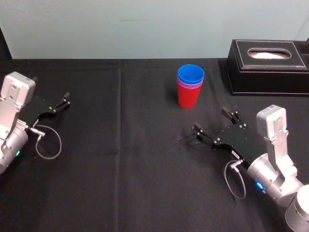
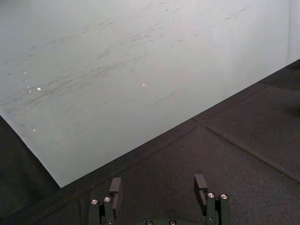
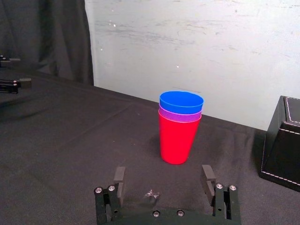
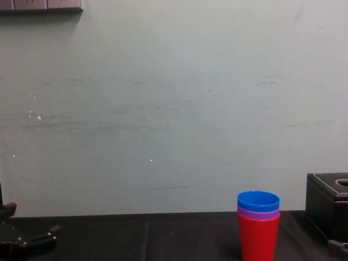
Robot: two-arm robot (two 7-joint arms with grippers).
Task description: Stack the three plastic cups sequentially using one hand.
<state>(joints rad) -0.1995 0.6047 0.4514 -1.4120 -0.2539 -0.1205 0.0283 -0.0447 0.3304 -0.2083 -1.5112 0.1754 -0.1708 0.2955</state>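
The three plastic cups stand nested in one upright stack at the middle back of the black table. The red cup (image 1: pixel 188 98) is at the bottom, the purple cup (image 1: pixel 188 85) shows as a band above it, and the blue cup (image 1: pixel 190 75) is on top. The right wrist view has the red cup (image 3: pixel 176 140), purple cup (image 3: pixel 180 115) and blue cup (image 3: pixel 181 102) straight ahead. My right gripper (image 1: pixel 211 121) sits low over the table, nearer to me and slightly right of the stack, open and holding nothing (image 3: pixel 163 176). My left gripper (image 1: pixel 62 102) rests at the far left, open (image 2: pixel 158 183).
A black tissue box (image 1: pixel 268 60) stands at the back right, right of the stack (image 3: pixel 282 140). A pale wall runs behind the table's far edge. Bare black cloth lies between the two arms.
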